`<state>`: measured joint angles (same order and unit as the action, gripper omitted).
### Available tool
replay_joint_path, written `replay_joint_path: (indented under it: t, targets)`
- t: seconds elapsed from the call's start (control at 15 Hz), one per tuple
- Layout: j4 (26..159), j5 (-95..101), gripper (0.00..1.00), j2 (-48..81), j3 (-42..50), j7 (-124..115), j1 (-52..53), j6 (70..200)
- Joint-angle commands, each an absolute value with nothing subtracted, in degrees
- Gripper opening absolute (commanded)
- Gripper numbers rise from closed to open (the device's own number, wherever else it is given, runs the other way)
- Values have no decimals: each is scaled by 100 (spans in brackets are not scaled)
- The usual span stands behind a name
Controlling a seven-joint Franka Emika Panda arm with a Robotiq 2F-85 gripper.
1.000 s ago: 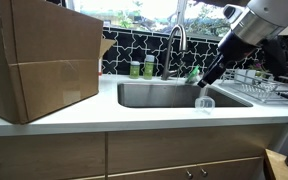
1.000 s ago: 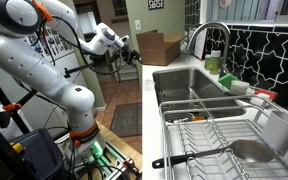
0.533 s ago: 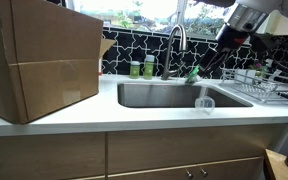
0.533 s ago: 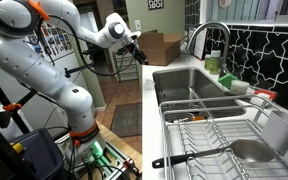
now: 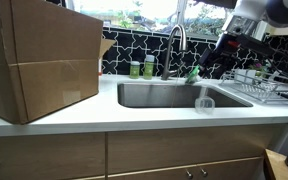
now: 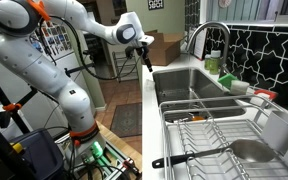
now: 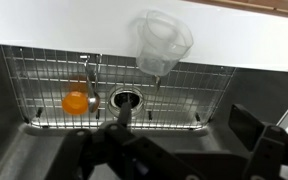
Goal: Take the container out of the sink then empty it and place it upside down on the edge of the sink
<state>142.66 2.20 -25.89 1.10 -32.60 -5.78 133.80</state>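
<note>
The container (image 5: 204, 102) is a small translucent plastic cup standing on the white front edge of the sink (image 5: 174, 96). In the wrist view the container (image 7: 164, 42) sits on the counter strip just beyond the basin's wire grid (image 7: 184, 85). Which end of it is up I cannot tell. My gripper (image 5: 220, 58) hangs well above and behind the cup, apart from it. In an exterior view the gripper (image 6: 146, 60) points down over the counter's front. In the wrist view my gripper (image 7: 179, 140) is open, with nothing between its dark fingers (image 7: 252, 125).
A large cardboard box (image 5: 39, 60) fills the counter beside the sink. Green bottles (image 5: 141, 68) and the curved faucet (image 5: 176, 42) stand behind the basin. A wire dish rack (image 6: 214, 140) lies to one side. An orange object (image 7: 75, 102) and the drain (image 7: 127, 98) are in the basin.
My arm has moved sideways, apart from the cup, which stays where it was on the sink's edge. The jaws stay open.
</note>
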Motion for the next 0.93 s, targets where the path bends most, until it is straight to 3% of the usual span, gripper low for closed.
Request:
replay_joint_path:
  t: [0.0,0.87]
  targets:
    - [14130,-412,100,-2204,218,-3458,-852,13274]
    - [13346,-1914,100,-848,575,-2589,-804,12672]
